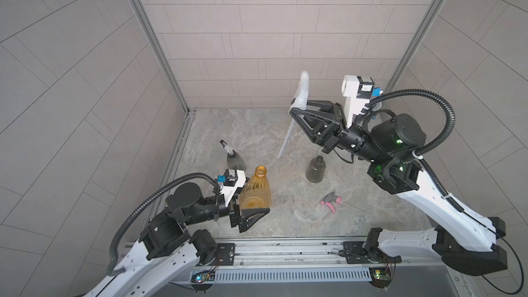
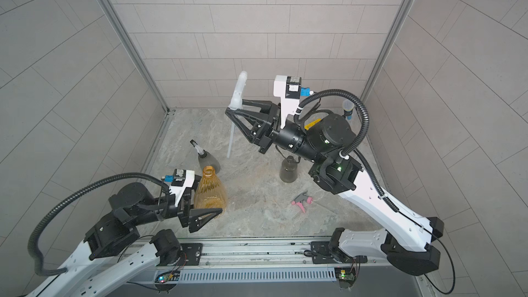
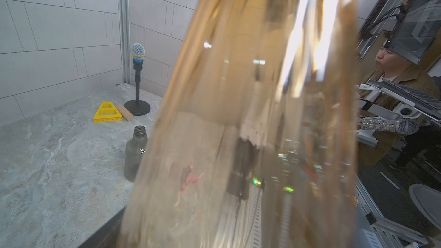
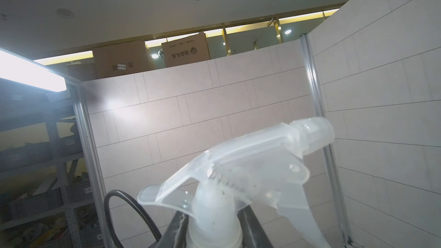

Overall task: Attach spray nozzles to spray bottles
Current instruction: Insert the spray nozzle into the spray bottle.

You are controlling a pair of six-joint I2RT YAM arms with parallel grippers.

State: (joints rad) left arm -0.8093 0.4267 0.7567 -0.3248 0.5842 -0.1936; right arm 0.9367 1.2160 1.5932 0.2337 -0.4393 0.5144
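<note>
**Though held aloft, the whitish nozzle (image 1: 303,90) hung well apart from the amber bottle (image 1: 255,192)**

Its dip tube (image 1: 285,138) slanted down from the narrowly closed right hand (image 1: 298,107). The bottle's open neck stood upright to the left, its body clasped in the wide-spread left hand (image 1: 258,205).

Marbled tabletop (image 1: 257,130) is carrying bottles and loose parts.
An open smoky bottle (image 1: 315,170) is standing; a grey-and-pink nozzle (image 1: 331,200) is lying near it, a nozzle-topped grey bottle (image 1: 236,162) well apart, a microphone stand (image 3: 137,87), yellow block (image 3: 107,112) and wooden peg (image 3: 126,112) behind it.
</note>
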